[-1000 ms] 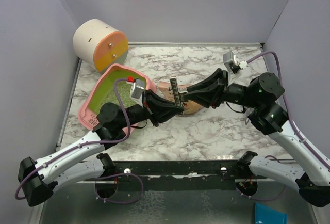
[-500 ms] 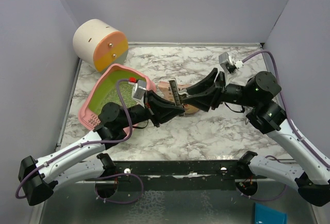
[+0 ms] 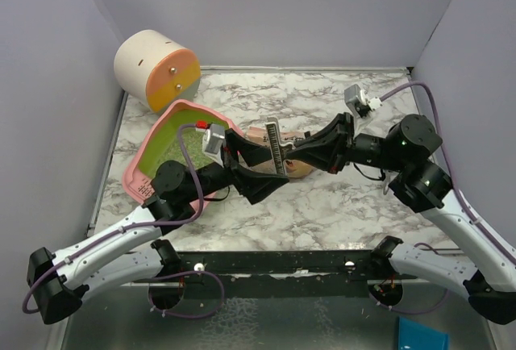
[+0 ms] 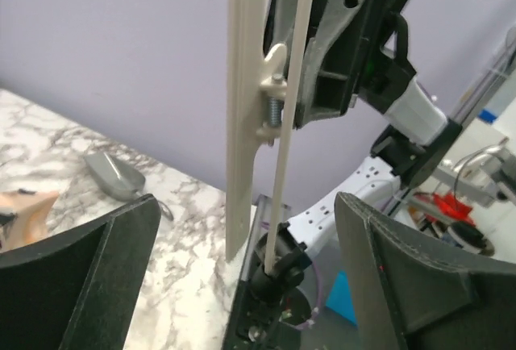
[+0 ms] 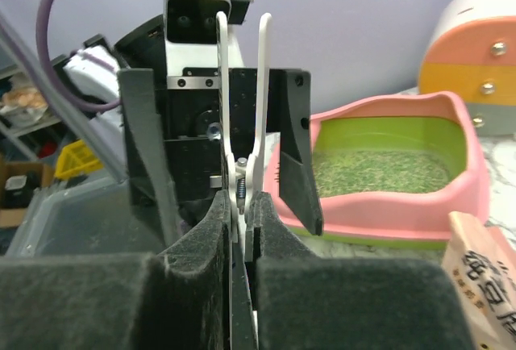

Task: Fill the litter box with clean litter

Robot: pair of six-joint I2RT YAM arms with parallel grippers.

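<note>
Now, clean litter (image 5: pixel 379 171) in litter box (image 5: pixel 387 214)

Middle of the table (image 3: pixel 322 213) is jammed up. The right gripper (image 3: pixel 289 155) is clamped on a white clip (image 3: pixel 273 142) right over the paper bag (image 3: pixel 300 169). The left gripper (image 3: pixel 272 168) has its jaws spread either side of that same clip, with gaps on both sides, so nothing else fits in there. The litter box (image 3: pixel 142 156) hogs 9 o'clock along the left wall (image 3: pixel 48 124), and the left arm (image 3: pixel 121 241) lies over its near corner. The cylinder (image 3: pixel 153 66) plugs the 10 o'clock corner. The right arm (image 3: pixel 415 144) has its elbow filling 3 o'clock. Bare marble runs from 12 to 2 o'clock at the back, plus a strip at 5 to 6 o'clock up front. Walls (image 3: pixel 274 11) box in three sides.
</note>
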